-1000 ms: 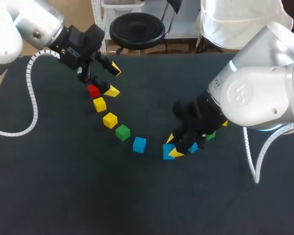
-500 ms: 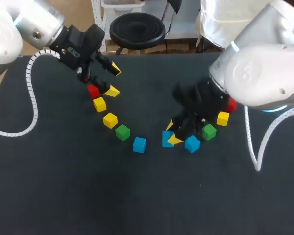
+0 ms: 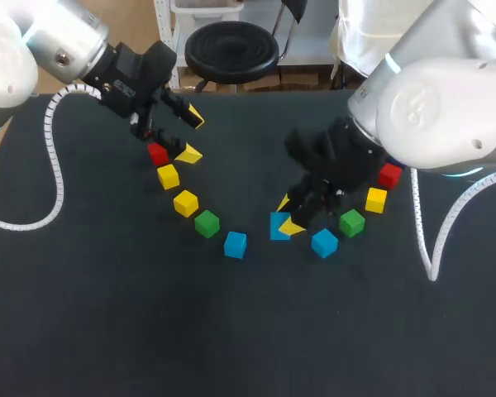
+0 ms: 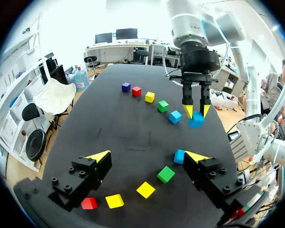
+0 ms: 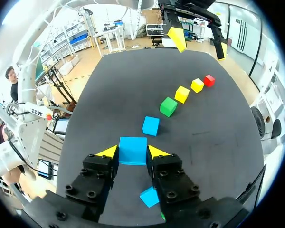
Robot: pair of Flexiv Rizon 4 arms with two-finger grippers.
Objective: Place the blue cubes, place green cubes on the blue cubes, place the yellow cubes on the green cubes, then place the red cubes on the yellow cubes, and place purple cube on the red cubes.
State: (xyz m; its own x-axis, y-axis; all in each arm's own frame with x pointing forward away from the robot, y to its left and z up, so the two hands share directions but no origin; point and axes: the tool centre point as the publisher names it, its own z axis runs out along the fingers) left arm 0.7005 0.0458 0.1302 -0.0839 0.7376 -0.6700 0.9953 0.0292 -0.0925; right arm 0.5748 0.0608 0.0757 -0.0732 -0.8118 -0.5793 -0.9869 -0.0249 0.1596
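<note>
My right gripper (image 3: 288,217) is shut on a blue cube (image 3: 278,226) near the table's middle; the cube (image 5: 133,150) sits between its yellow tips. To its left runs a row: blue cube (image 3: 235,244), green cube (image 3: 207,223), two yellow cubes (image 3: 185,203) and a red cube (image 3: 157,154). To its right lie a blue cube (image 3: 324,242), green cube (image 3: 352,222), yellow cube (image 3: 376,199) and red cube (image 3: 389,174). A purple cube (image 4: 126,87) ends that row. My left gripper (image 3: 192,135) hangs open beside the left red cube, holding nothing.
Dark table (image 3: 107,314) with wide bare room along the front and at the left. My right arm's large body (image 3: 446,107) hangs over the back right corner. The left arm's white cable (image 3: 54,165) trails over the table's left side.
My right gripper has lifted the blue cube almost straight up. The arm has risen, uncovering the green, yellow and red cubes at the right. The left arm is still.
</note>
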